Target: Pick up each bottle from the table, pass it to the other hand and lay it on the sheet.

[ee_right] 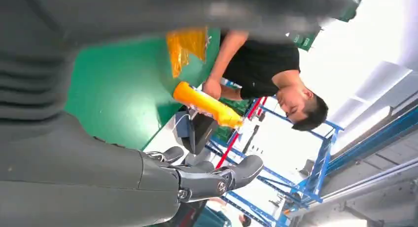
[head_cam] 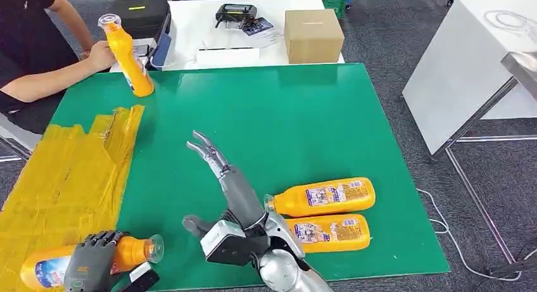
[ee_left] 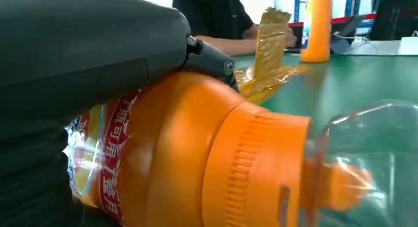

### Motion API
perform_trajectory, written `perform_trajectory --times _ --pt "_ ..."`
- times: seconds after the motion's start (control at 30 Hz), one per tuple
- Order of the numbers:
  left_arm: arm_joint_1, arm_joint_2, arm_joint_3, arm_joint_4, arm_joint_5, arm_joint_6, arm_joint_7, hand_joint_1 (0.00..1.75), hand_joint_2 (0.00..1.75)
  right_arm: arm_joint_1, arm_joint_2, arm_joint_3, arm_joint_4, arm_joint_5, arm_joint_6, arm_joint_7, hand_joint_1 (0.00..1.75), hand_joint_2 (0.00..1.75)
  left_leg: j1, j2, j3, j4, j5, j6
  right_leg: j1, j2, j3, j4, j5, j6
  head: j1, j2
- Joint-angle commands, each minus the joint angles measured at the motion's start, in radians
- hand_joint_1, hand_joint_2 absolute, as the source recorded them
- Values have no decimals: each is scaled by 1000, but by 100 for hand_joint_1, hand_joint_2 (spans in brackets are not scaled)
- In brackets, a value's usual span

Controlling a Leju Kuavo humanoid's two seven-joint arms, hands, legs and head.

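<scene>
My left hand [head_cam: 92, 261] grips an orange bottle [head_cam: 130, 252] lying at the near end of the yellow sheet [head_cam: 63, 178], its clear cap pointing right. The left wrist view has that bottle [ee_left: 197, 153] close up under my hand [ee_left: 88, 45]. My right hand [head_cam: 218, 171] hovers open over the green mat, fingers stretched out and holding nothing; its fingers [ee_right: 217, 178] appear spread in the right wrist view. Two more orange bottles [head_cam: 323, 197] [head_cam: 329, 232] lie side by side just right of my right arm. A fourth bottle [head_cam: 130, 54] stands at the mat's far left corner.
A person [head_cam: 38, 57] sits at the far left with a hand beside the standing bottle. Behind the green mat [head_cam: 285, 121] are a cardboard box [head_cam: 313, 35], a black case [head_cam: 142, 16] and a controller. A white table [head_cam: 468, 64] stands to the right.
</scene>
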Motion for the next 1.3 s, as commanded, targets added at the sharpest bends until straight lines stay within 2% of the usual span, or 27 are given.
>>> perform_trajectory --times 0.03,0.1,0.13,0.17,0.4,0.7,0.73,0.83,0.93,1.03,1.1,1.23,1.3 --pt "-18 5 35 102 5 -37 -16 175 175 -36 -39 0 10 -3 7 5 0 175 0 2 3 -2 0 0 0 1 3 -2 0 -1 0 0" --pt "-16 9 35 112 -3 -52 -18 175 175 -37 -39 2 11 -3 6 6 0 175 0 2 4 -1 0 0 0 1 3 -1 0 -1 0 0" --pt "-18 12 36 118 -11 -55 -12 2 175 -39 -39 3 13 -4 7 6 0 175 0 2 5 -2 0 0 1 1 5 -2 1 -1 0 0" --pt "-25 10 45 130 -27 -69 19 0 0 -38 -39 3 13 -4 7 8 0 175 0 2 5 -2 0 0 0 1 4 -1 1 -1 -1 0" --pt "-23 9 47 106 -20 -51 13 0 0 -38 -40 6 11 -3 8 10 0 175 0 1 8 -2 0 1 0 0 8 -1 0 -1 -1 0" --pt "-17 -37 72 28 -23 32 0 0 0 -37 -38 13 11 3 9 15 0 175 0 2 7 -1 0 0 1 1 8 -1 0 -1 0 0" --pt "-18 -42 76 19 -21 49 -4 0 0 -36 -38 14 11 4 9 15 0 175 0 2 8 -1 -1 1 1 1 8 -1 0 -1 0 0" --pt "-15 -110 110 -67 46 245 -62 0 0 -27 -38 24 8 10 11 15 0 175 0 1 5 0 0 1 1 0 6 0 0 0 0 0" --pt "-3 -155 130 -158 164 361 -133 0 0 -27 -41 41 14 10 10 16 0 175 1 1 4 1 -1 1 1 0 5 -1 0 0 -1 0" --pt "-3 -161 136 -172 185 376 -145 0 0 -27 -41 44 16 11 9 15 0 175 1 2 5 0 -1 1 1 1 6 -1 0 0 0 0" --pt "-10 -177 149 -189 298 440 -212 0 0 -28 -42 51 20 11 6 14 0 175 1 2 5 0 -1 1 1 1 6 -1 0 0 0 0" --pt "-9 -178 150 -196 301 440 -214 0 0 -27 -42 52 21 11 5 13 0 175 0 1 4 -1 0 1 1 0 5 -1 0 0 0 0" --pt "-12 -180 147 -264 413 440 -251 0 0 -41 -50 62 30 6 2 9 0 175 1 1 5 0 0 1 1 0 6 -1 0 -1 0 0"
